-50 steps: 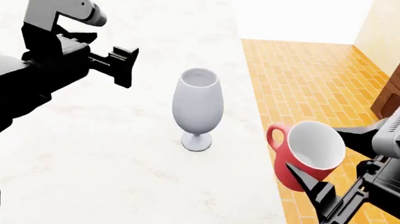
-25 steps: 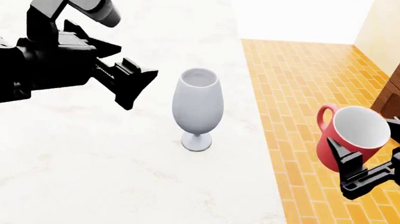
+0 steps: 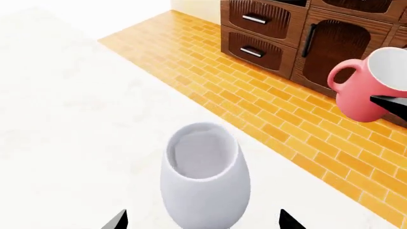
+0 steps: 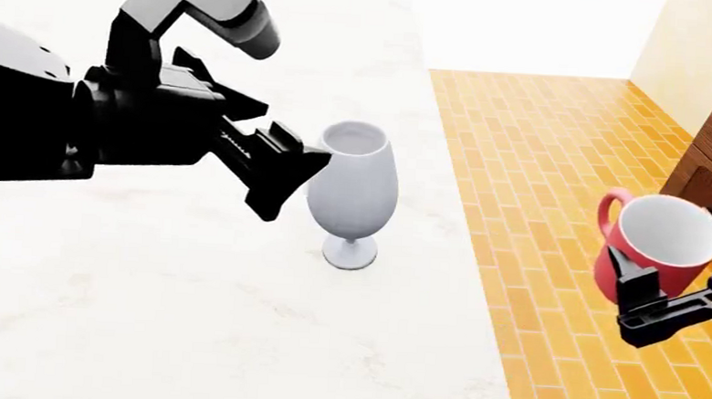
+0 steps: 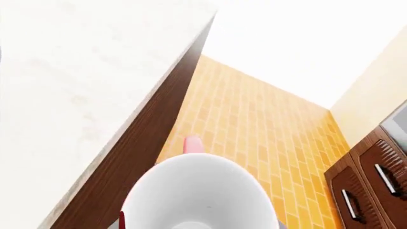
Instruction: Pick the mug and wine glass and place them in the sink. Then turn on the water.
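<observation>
A: Between the spread jaws of the left gripper point(image 3: 200, 220), what stands?
B: The wine glass point(image 4: 353, 192), upright on the white marble counter point(image 4: 144, 289), untouched, mouth up.
A: And the mug point(image 4: 650, 247)?
B: Clamped in the right gripper point(image 4: 646, 297) over the orange brick floor point(image 4: 542, 145), tilted, handle toward the counter. No writing anywhere.

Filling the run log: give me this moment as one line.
left gripper: open, beside wine glass, upright on countertop | right gripper: holding mug over floor | sink: not visible
</observation>
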You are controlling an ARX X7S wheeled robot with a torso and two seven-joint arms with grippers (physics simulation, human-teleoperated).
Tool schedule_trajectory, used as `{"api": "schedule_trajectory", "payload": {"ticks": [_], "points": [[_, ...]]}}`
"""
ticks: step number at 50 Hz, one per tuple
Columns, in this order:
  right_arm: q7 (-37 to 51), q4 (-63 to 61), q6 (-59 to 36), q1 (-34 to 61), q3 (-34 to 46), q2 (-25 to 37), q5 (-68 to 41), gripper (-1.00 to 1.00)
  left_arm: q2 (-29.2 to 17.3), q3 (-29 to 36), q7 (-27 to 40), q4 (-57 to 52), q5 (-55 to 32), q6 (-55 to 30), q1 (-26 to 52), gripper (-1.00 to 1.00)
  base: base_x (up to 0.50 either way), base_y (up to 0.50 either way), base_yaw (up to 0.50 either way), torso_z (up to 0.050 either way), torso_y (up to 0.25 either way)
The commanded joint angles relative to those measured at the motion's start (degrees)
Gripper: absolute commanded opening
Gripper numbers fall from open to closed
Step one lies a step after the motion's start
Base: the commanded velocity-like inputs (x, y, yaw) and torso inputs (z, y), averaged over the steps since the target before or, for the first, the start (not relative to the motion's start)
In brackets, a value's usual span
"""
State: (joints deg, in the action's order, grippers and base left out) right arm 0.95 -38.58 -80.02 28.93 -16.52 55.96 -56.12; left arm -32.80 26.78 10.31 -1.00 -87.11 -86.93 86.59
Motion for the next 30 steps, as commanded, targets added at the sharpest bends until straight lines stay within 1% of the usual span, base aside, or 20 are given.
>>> {"api": "schedule_trajectory", "payload": {"ticks": [1, 16, 30], "points": [[-0.1, 0.1, 1.0, -0.9, -0.8, -0.5, 0.7, -1.0, 1.9, 3.7, 1.1, 1.9, -1.6, 1.9, 1.5, 1.0, 0.0, 0.0, 0.0, 0.0, 0.0], [0.9, 0.6, 1.8, -2.9, -2.5, -0.8, 0.9, -1.0, 3.7, 7.2, -2.0, 3.4, 1.6, 4.5, 2.3, 1.0, 0.0, 0.0, 0.0, 0.0, 0.0], [1.0, 1.7, 2.1, -1.3, -0.6, -0.7, 0.4, -1.0, 4.0, 9.6, -5.0, 4.6, 4.4, 6.9, 2.4, 1.0, 0.0, 0.0, 0.0, 0.0, 0.001]]}}
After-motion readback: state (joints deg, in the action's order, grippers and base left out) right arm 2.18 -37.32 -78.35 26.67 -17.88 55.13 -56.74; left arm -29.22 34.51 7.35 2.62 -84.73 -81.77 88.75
